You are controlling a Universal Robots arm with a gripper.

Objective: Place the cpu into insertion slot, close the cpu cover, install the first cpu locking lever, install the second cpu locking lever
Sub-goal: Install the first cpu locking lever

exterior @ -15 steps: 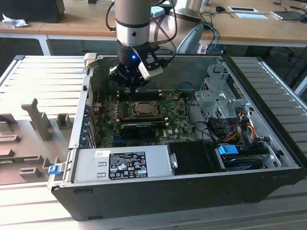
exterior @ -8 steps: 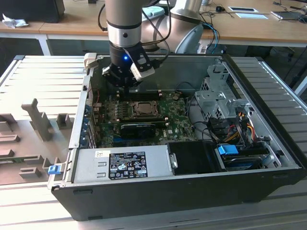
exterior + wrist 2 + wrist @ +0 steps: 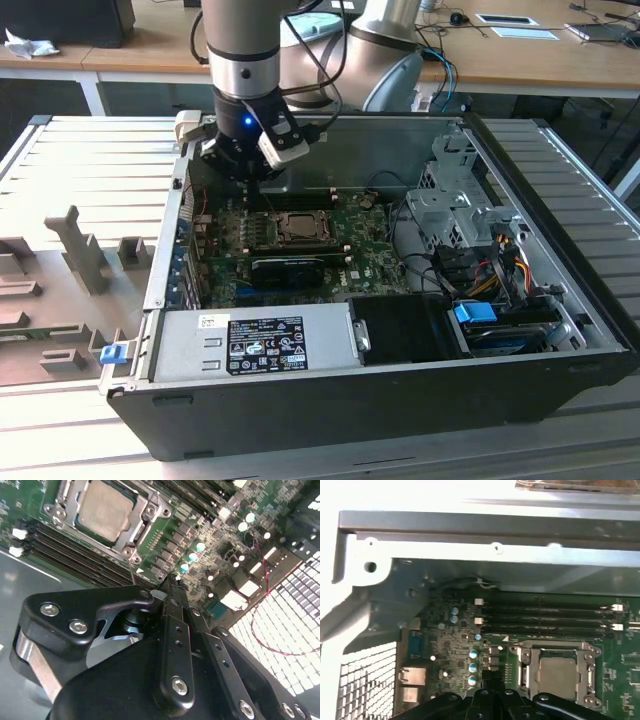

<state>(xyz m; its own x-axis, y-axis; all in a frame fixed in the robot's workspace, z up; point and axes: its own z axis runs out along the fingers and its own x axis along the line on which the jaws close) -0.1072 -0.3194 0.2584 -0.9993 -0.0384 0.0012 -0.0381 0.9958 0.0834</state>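
The open computer case (image 3: 380,400) lies on a ribbed grey metal table (image 3: 90,150), with grey holders (image 3: 82,250) at the exterior view's left and wooden desks (image 3: 150,55) behind. On the green motherboard (image 3: 365,240), the cpu (image 3: 105,510) sits in the insertion slot (image 3: 131,550), and the cpu cover (image 3: 145,522) lies flat around it. The gripper (image 3: 169,584) hovers just beside the slot, its fingers drawn together and holding nothing.
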